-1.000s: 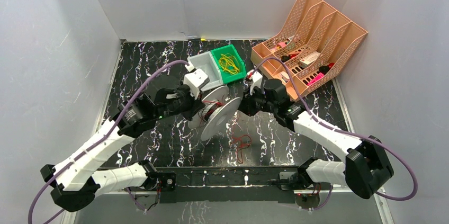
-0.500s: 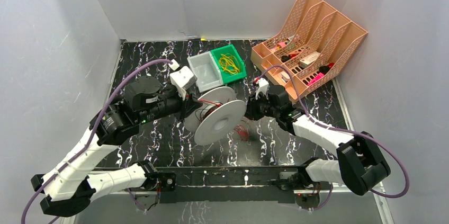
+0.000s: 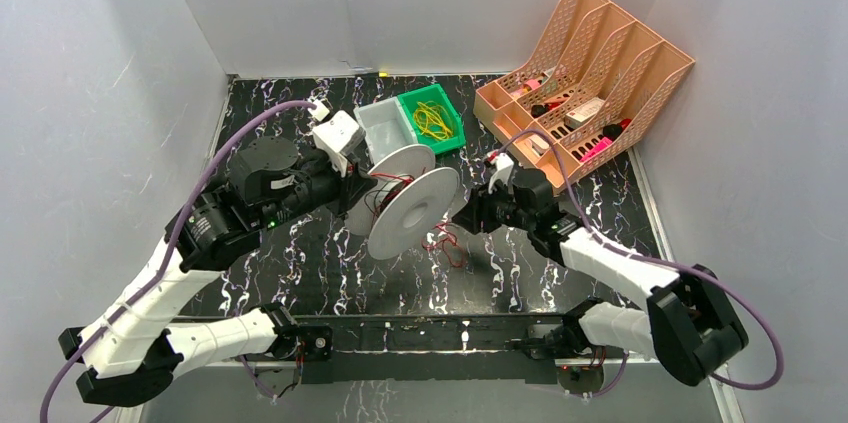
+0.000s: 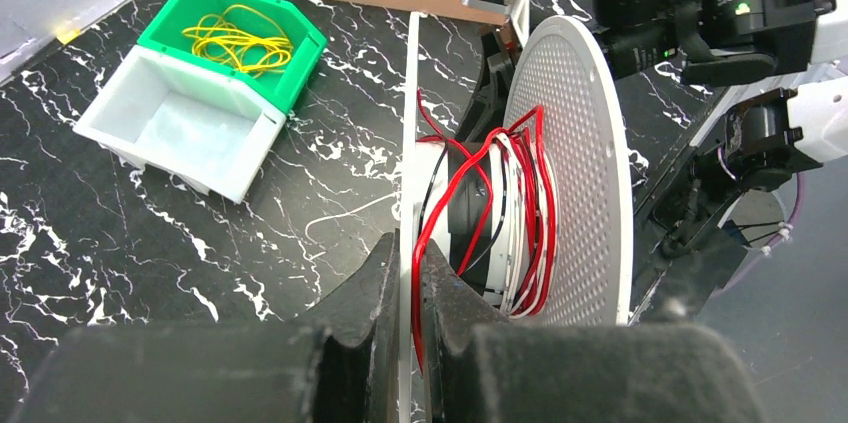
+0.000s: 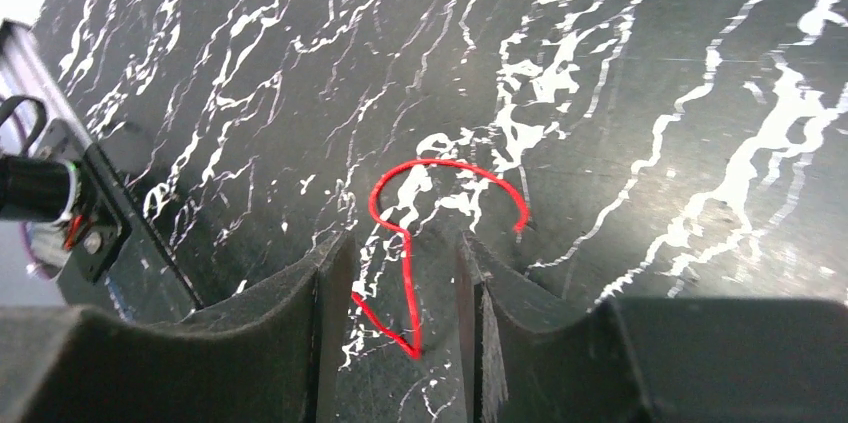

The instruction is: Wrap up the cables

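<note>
A white two-disc spool (image 3: 415, 213) hangs tilted above the black marbled table, with the cables, thin red wire (image 4: 530, 193), wound loosely round its hub. My left gripper (image 3: 352, 193) is shut on the edge of the spool's near disc (image 4: 405, 263), and one red strand is pinched against the inner finger. The loose red end (image 3: 447, 246) lies curled on the table below the spool. My right gripper (image 3: 462, 217) hovers low over that end. Its jaws (image 5: 405, 248) stand open, and the red strand (image 5: 408, 273) lies on the table between the fingers, untouched.
A green bin (image 3: 443, 146) with a yellow wire tangle and an empty white bin (image 3: 385, 133) sit behind the spool. An orange file organiser (image 3: 620, 43) stands at the back right. The arms' base rail (image 3: 440, 333) runs along the near edge.
My right gripper has opened and dropped back from the spool toward the table, leaving the red end lying loose. The left arm has drawn the spool slightly left and back.
</note>
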